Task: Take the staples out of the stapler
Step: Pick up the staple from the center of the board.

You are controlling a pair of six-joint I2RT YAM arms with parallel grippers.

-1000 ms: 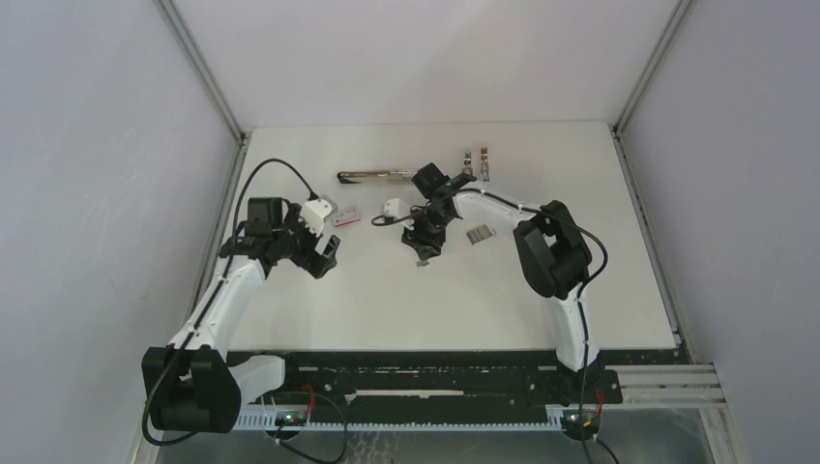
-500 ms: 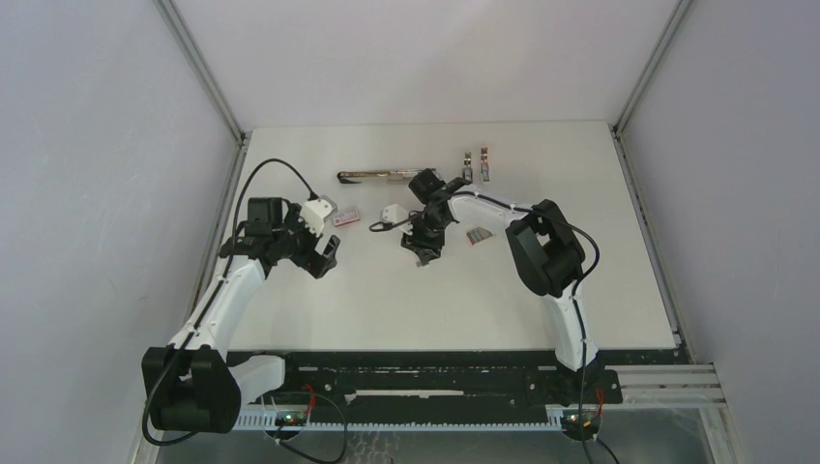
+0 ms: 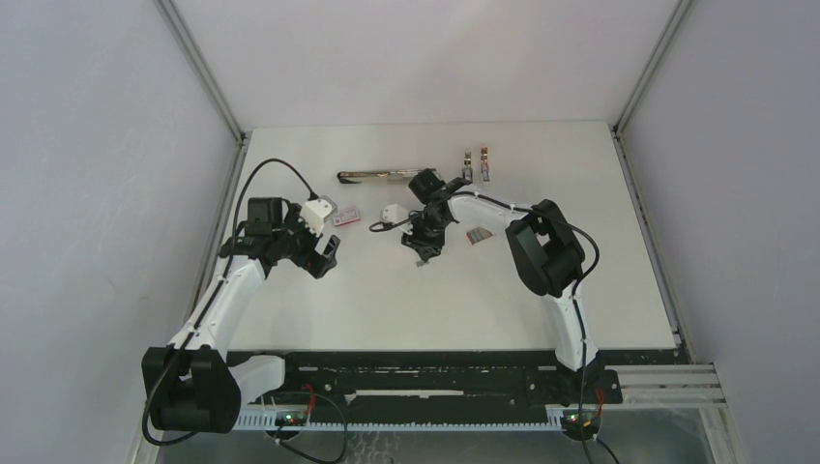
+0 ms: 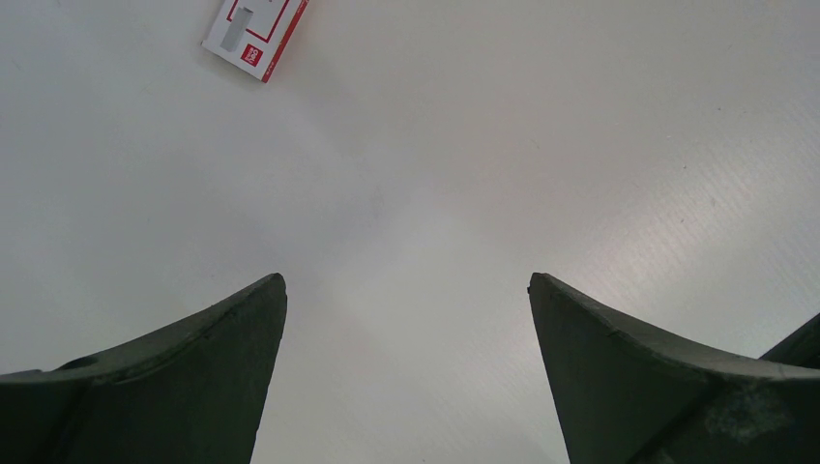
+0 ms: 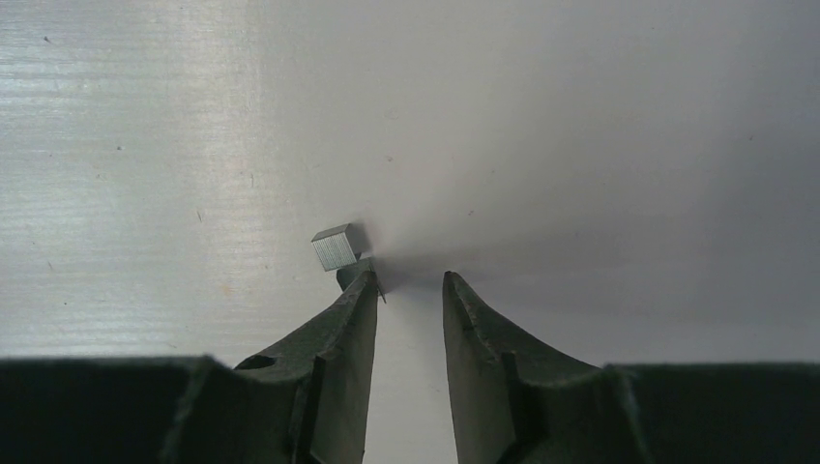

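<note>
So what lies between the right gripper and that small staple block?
A second small, dark staple piece. The right wrist view shows the staple block right beside one fingertip of the right gripper, outside its gap.

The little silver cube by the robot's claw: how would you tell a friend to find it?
Look at the white table and find the right gripper, low over the table's middle. Just past one fingertip lies the staple block. It is a tiny ribbed silver-grey cube, plain metal, unlike the pink-and-white box farther left.
</note>
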